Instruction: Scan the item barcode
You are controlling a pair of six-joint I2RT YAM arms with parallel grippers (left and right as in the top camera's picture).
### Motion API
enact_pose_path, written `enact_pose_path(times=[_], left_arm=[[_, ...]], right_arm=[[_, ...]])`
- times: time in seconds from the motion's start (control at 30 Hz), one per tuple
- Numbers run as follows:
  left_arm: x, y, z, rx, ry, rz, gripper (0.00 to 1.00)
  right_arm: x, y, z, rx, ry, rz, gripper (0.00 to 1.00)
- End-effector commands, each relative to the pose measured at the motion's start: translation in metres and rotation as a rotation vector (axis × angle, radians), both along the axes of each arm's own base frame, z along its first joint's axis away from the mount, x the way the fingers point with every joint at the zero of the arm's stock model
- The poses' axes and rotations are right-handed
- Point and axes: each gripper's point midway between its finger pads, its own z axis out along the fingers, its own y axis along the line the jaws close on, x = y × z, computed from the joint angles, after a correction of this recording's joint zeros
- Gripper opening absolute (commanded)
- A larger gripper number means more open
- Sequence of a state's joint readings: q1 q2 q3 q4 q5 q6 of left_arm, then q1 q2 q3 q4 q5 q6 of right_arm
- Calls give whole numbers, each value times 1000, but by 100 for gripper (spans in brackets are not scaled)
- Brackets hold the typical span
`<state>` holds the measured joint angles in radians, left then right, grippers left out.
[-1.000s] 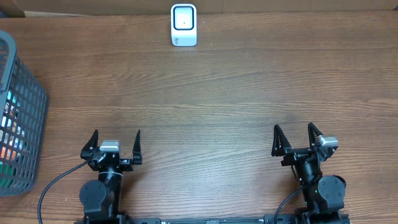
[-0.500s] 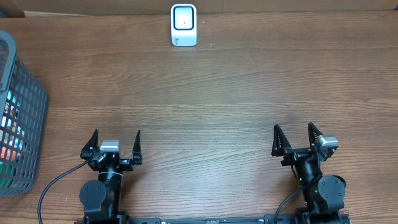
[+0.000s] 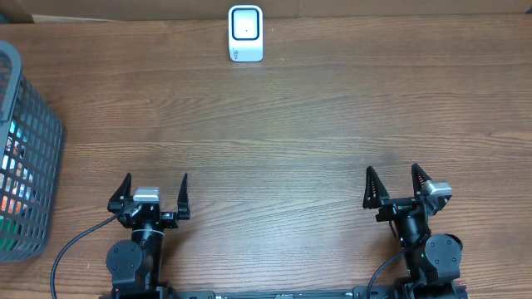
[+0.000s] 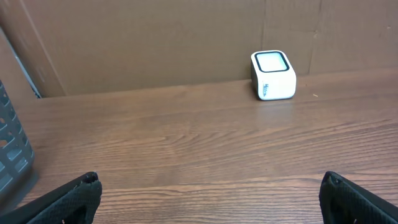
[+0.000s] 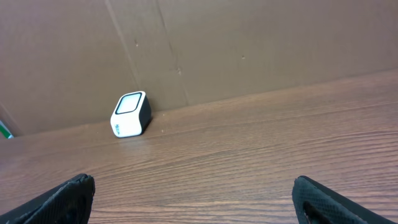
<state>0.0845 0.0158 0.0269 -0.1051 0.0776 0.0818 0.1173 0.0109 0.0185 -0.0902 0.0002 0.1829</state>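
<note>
one scanner (image 3: pixel 246 33), one grey basket (image 3: pixel 41 141), two tools, left tool (image 3: pixel 155 178) and right tool (image 3: pixel 392 169), one table (image 3: pixel 291 124)

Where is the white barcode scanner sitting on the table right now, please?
In the overhead view, the white scanner stands at the table's far edge, slightly left of centre, beside the cardboard wall.

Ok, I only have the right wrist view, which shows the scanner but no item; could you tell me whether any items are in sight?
Observer: Yes, a grey mesh basket stands at the left edge of the table, with colourful items showing through its wall.
Operator: Thank you; which gripper is nearer to it?
Observer: The left gripper, which is open and empty.
Operator: And where does the scanner stand, seen from above?
Observer: The scanner stands at the far edge, nearer the left gripper than the right gripper.
</note>
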Motion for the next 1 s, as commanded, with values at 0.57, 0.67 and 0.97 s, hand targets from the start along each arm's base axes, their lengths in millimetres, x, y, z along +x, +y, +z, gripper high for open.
enact_pose_path(times=[0.57, 0.67, 0.97], left_arm=[[0, -6, 0, -13, -10, -31, 99], [0, -5, 0, -12, -10, -28, 100], [0, -4, 0, -11, -10, -21, 100]], right_arm=[[0, -1, -2, -1, -4, -3, 100], [0, -1, -2, -1, -4, -3, 100], [0, -1, -2, -1, -4, -3, 100]])
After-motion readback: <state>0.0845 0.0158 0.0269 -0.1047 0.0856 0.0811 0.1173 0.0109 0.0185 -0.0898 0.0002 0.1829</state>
